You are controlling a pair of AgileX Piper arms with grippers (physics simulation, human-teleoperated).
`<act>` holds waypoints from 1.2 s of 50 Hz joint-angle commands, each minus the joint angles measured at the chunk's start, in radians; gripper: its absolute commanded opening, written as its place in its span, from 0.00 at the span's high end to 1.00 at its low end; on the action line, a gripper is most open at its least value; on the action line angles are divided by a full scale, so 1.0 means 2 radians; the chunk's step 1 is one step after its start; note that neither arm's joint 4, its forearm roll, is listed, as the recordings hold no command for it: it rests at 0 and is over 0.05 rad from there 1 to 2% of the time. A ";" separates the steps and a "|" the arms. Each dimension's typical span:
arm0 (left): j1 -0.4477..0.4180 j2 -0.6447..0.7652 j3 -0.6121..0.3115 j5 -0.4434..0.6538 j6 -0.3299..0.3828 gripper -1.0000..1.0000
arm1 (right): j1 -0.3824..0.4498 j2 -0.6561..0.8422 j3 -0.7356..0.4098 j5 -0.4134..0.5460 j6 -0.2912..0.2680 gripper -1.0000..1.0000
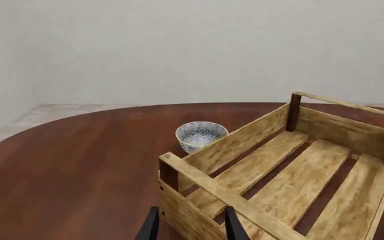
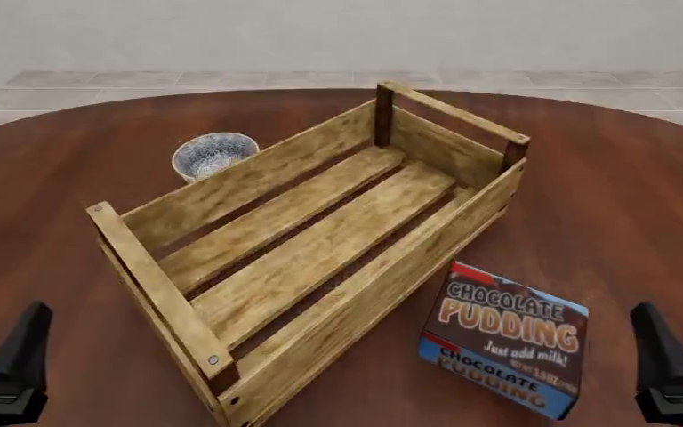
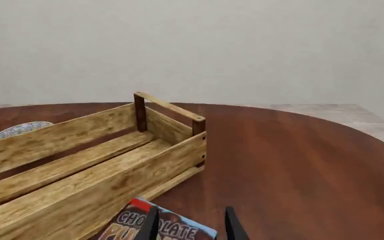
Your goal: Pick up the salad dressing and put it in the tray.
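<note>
My left gripper [image 2: 10, 360] low at near-left edge of surface [image 2: 626, 205], fingers spread, grasping nothing. My right gripper [image 2: 670, 365] low at near-right edge, likewise parted, nothing between fingers. Tray [image 2: 259, 173] lies diagonally across middle of surface, slats bare. Salad dressing not visible in any view; cannot tell where it is. Chocolate pudding box [image 2: 505, 338] lies flat just beside tray's near-right long side. Patterned bowl [image 2: 213, 153] sits just beyond tray's far-left long side.
</note>
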 commanded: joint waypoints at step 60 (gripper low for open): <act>0.149 0.040 -0.267 0.443 0.137 0.00 | 0.000 0.003 -0.001 -0.002 0.000 0.00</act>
